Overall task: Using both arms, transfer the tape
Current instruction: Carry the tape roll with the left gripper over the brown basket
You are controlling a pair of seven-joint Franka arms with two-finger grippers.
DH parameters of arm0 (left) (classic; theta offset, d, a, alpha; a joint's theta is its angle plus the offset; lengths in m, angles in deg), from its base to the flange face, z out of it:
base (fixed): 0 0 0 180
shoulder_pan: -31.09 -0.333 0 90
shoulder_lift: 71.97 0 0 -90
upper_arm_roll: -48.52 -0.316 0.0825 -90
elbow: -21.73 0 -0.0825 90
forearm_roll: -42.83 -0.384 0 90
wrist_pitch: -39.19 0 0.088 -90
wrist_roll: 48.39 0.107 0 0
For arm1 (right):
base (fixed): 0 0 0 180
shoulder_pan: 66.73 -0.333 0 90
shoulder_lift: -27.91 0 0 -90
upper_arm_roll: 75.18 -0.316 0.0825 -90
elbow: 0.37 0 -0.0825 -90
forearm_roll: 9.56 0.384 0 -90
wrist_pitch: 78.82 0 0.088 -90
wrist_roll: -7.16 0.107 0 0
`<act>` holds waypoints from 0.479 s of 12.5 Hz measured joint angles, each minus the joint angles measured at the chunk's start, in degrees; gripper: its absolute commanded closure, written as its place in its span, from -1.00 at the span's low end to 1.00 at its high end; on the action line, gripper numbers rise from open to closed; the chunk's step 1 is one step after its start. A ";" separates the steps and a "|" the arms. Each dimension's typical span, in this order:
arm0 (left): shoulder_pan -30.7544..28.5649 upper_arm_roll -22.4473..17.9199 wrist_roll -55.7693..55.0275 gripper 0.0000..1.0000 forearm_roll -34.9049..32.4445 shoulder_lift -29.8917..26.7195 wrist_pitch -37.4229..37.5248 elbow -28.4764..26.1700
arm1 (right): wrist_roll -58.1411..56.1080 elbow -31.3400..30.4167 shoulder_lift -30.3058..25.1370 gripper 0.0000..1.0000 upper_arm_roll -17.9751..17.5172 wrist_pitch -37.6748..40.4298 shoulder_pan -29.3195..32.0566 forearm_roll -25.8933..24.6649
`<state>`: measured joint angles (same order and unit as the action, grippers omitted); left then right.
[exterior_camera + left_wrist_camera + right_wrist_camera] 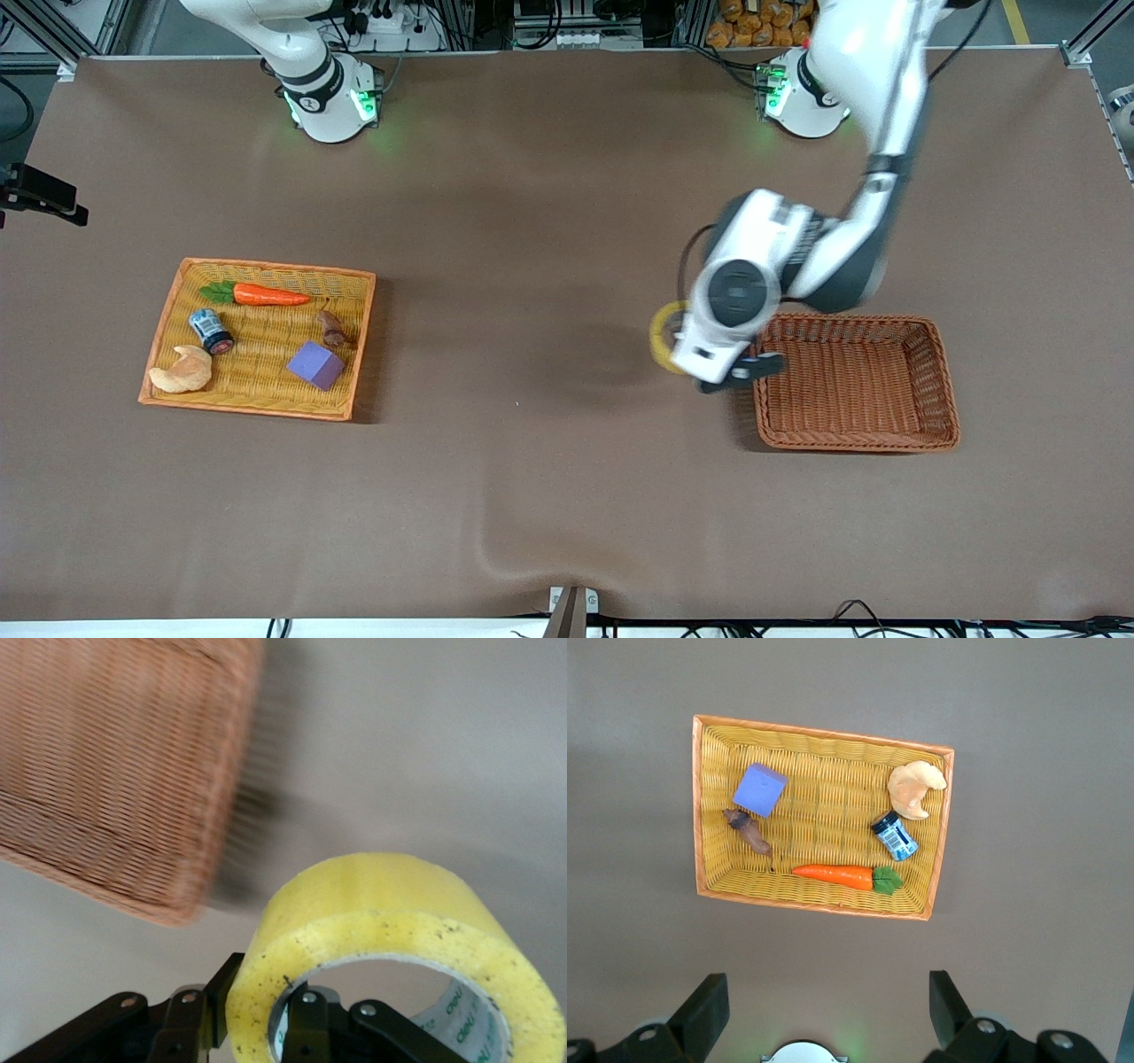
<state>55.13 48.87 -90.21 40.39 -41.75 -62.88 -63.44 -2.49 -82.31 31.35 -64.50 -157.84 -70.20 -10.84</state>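
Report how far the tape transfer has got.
Done: the translucent yellow tape roll is lifted, clamped in the left claw. In hand: it hangs beside the brown wicker basket. Left: setting it inside. The right claw waits open above the yellow wicker tray.

A brown table [532,496] carries a yellow tray [164,328] and a brown wicker basket [943,381], well apart.

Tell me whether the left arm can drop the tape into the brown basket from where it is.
Probably yes: the left gripper holds the tape over the table just beside the brown basket, which looks empty, with nothing between them.
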 measured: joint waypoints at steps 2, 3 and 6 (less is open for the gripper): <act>-6.46 -0.03 5.50 1.00 -0.06 -1.53 0.26 -0.35 | -0.04 0.00 0.03 -1.00 -0.08 -0.18 0.00 0.01; -9.13 -0.04 8.16 1.00 -0.42 -1.59 0.26 -0.56 | -0.05 0.01 0.05 -1.00 -0.20 -0.20 0.00 0.01; -14.68 -0.01 11.51 1.00 -4.36 -1.22 0.55 -1.91 | -0.06 0.02 0.06 -1.00 -0.30 -0.22 0.00 0.01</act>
<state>40.45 48.87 -78.71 36.04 -42.97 -62.33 -65.35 -2.54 -82.29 31.40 -64.80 -158.06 -70.20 -10.83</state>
